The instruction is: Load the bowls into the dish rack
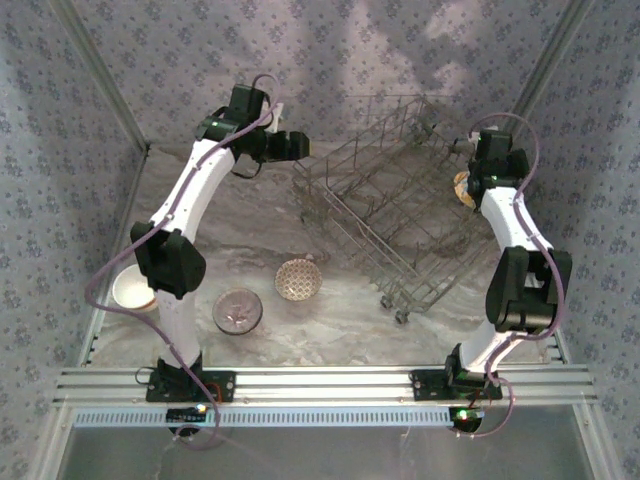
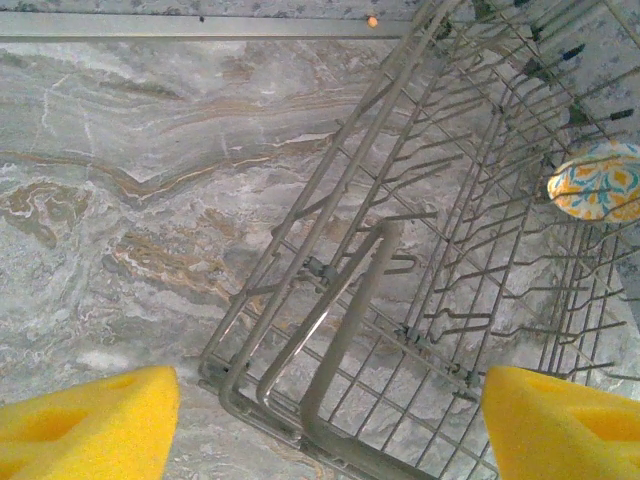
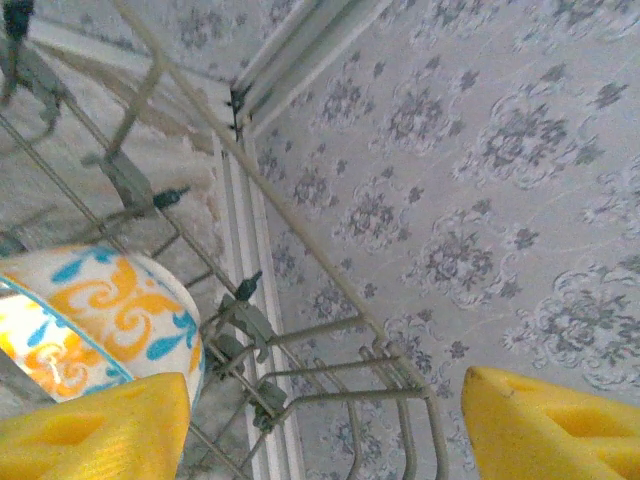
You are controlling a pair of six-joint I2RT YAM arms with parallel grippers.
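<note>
Three bowls (image 1: 298, 279) sit on the counter (image 1: 350, 330). The orange-and-blue bowl (image 3: 100, 320) leans in the dish rack (image 1: 390, 220), just beside your released right tool (image 3: 320, 425); a careless retreat could drag it out. Your left tool (image 2: 325, 430) gapes empty.

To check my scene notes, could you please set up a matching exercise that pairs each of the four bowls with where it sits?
Bowls:
1. white bowl
2. grey bowl
3. dotted bowl
4. orange-and-blue bowl

Places:
A. in the dish rack
B. on the table, closest to the dish rack
C. at the table's left edge, partly behind the left arm
D. on the table, between the other two loose bowls

Pairs: 1-C, 2-D, 3-B, 4-A
</note>
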